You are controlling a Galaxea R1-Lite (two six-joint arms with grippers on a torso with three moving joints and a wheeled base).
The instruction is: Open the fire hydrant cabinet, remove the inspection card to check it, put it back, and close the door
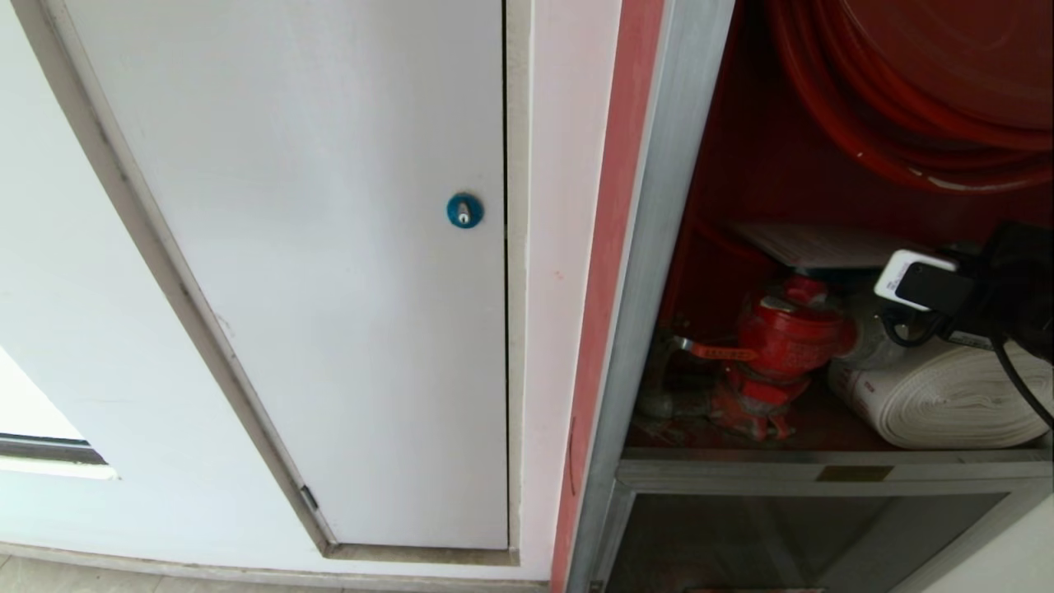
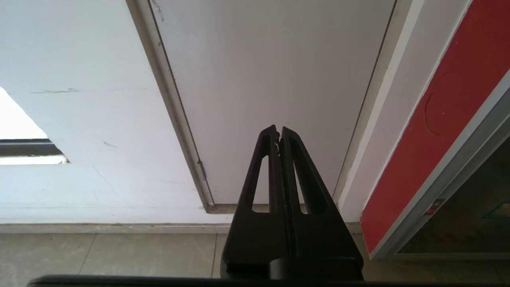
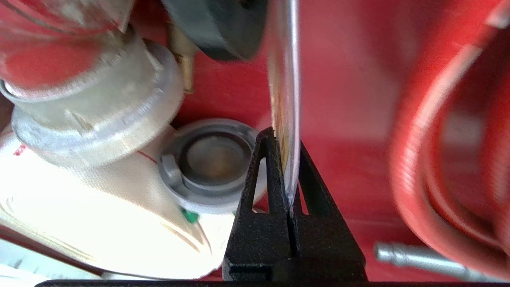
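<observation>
White wall (image 1: 74, 272) w/ a plain white door (image 1: 329, 247); small blue round lock (image 1: 464, 211) near the door's right edge. Bright window (image 1: 33, 412) low at the wall's left edge. Grey floor tiles (image 2: 119, 255) below. Soft daylight, no dark shadows.

We see a plain white panel door (image 1: 313, 272) set in the white wall (image 1: 99, 354), its blue round lock (image 1: 464, 211) near its right edge, and grey floor tiles (image 2: 119, 255) below.

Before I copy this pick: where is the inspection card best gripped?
By its near free edge, from the cabinet's open front. The inspection card is a thin, flat sleeve facing out edge-on, and the right claw is shut on that edge, above the white hose.
</observation>
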